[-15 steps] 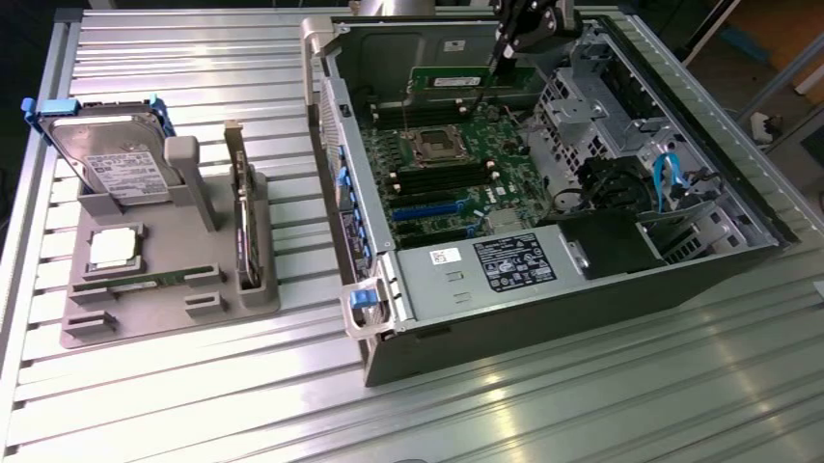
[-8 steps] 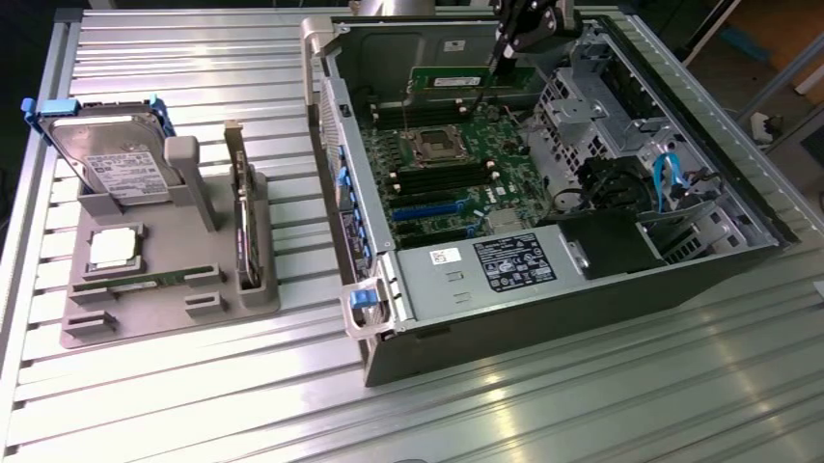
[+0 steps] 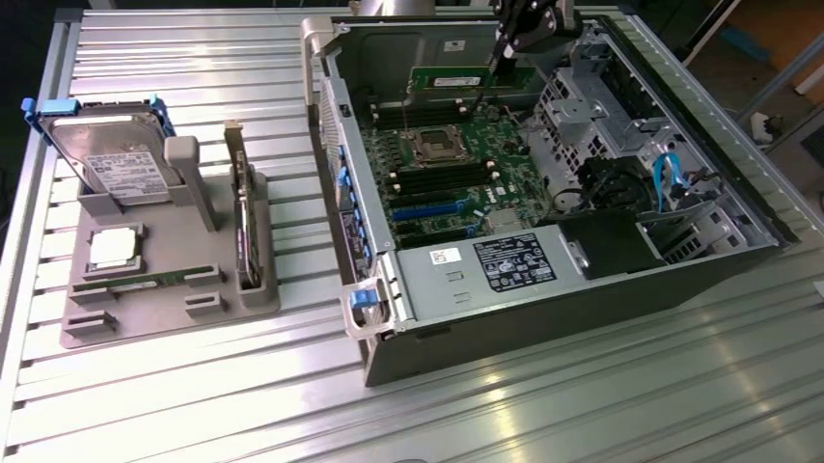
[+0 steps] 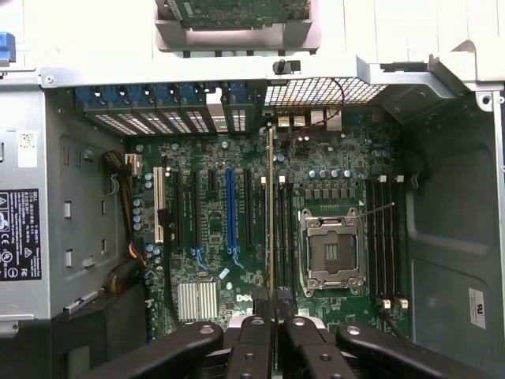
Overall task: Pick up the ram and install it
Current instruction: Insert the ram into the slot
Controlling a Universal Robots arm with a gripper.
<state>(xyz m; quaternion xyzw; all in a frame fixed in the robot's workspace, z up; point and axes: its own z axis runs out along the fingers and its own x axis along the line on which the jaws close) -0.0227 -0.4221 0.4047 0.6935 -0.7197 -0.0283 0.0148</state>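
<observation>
- My fingers [image 4: 252, 343] are pressed together on the ram [image 4: 271, 213], pinching it; in the wrist view the stick shows edge-on.
- The ram hangs inside the open case [image 3: 554, 275], over the motherboard [image 4: 209, 237], near the memory slots [image 4: 285, 237] beside the CPU socket [image 4: 331, 251], not yet seated.
- Step in hand, as I judge: pickup done, carrying to a slot. Seating calls for the stick's lower edge parallel to, and directly over, an empty slot.

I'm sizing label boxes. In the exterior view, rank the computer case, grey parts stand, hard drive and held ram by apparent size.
1. computer case
2. grey parts stand
3. hard drive
4. ram, though it sits farther back, so its place below the drive is less sure.
</observation>
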